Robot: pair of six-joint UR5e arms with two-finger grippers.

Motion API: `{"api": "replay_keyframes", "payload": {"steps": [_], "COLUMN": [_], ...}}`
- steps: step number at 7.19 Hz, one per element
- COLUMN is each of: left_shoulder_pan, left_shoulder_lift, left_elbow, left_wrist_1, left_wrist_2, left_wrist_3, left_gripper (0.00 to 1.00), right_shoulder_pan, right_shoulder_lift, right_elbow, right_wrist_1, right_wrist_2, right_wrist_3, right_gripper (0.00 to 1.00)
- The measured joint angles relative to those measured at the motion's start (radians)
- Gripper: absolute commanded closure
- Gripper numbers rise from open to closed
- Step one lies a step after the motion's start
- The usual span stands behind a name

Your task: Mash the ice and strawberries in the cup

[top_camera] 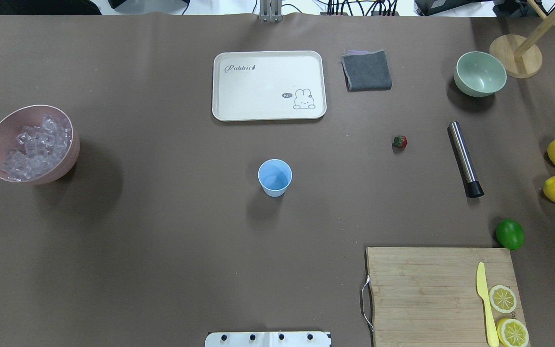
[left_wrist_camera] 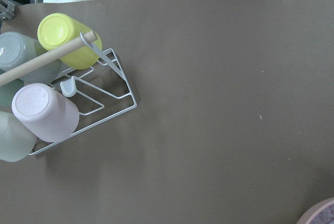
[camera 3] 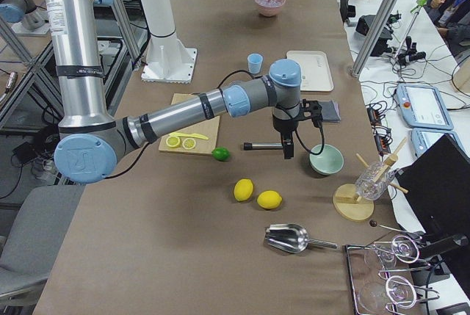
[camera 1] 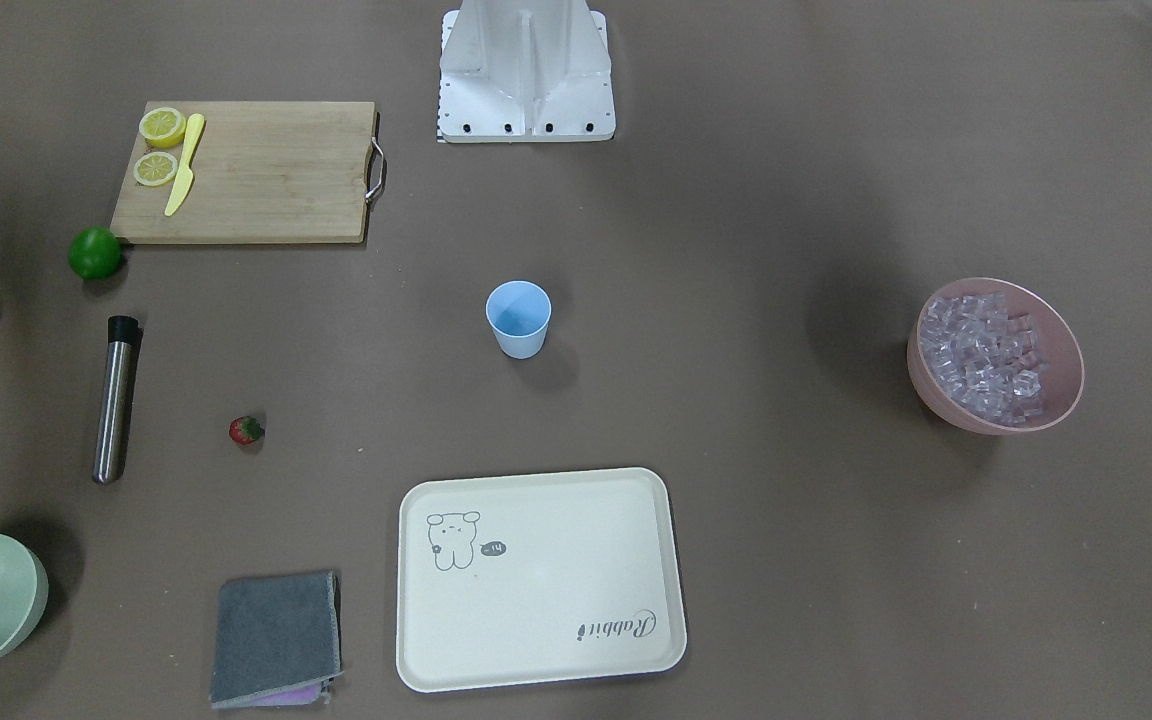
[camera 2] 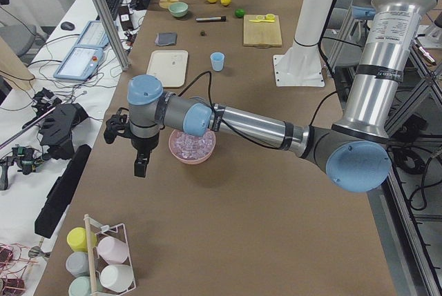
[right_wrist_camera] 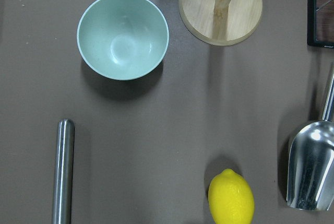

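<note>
We see a brown table with the light blue cup (camera 1: 518,318) standing upright and empty at its centre. The strawberry (camera 1: 245,430) lies well apart from it on the robot's right side, near a steel muddler (camera 1: 115,398) that lies flat. The ice (camera 1: 984,358) fills a pink bowl (camera 1: 936,400) far off on the robot's left. The left gripper (camera 2: 140,165) hangs just beside that bowl, and the right gripper (camera 3: 288,150) hangs near the muddler's end. Both show only in the side views, so we cannot tell whether either is spread or closed. We judge three risks: the light cup could tip under pressing, slick cubes could scatter in transfer, and the round muddler or small berry could roll out of a pinch. The cream tray (camera 1: 556,560) reads "Rabbit" beside a bunny drawing whose speech bubble seems to say "hi".
</note>
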Motion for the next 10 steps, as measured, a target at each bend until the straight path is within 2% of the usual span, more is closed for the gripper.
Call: {"api": "replay_keyframes", "payload": {"steps": [5,7,10], "left_shoulder_pan": [0.002,0.012,0.1], "left_shoulder_lift": [0.02,0.019,0.014], "left_elbow": [-0.034,-0.079,-0.111], "left_wrist_1": [0.001,-0.002,-0.03], "left_wrist_2": [-0.015,-0.018,-0.086], "left_wrist_3": [-0.006,-0.009,-0.051], "left_gripper": [0.03,0.03,0.03], "right_shoulder_pan": [0.003,0.003,0.003], "right_shoulder_lift": [0.003,-0.001,-0.012], "right_elbow": [0.005,0.006,0.007], "right_wrist_1": [0.0,0.0,0.001], "right_wrist_2": [0.0,0.001,0.001], "right_wrist_3": [0.0,0.002,0.0], "right_gripper": [0.0,0.0,0.0]}}
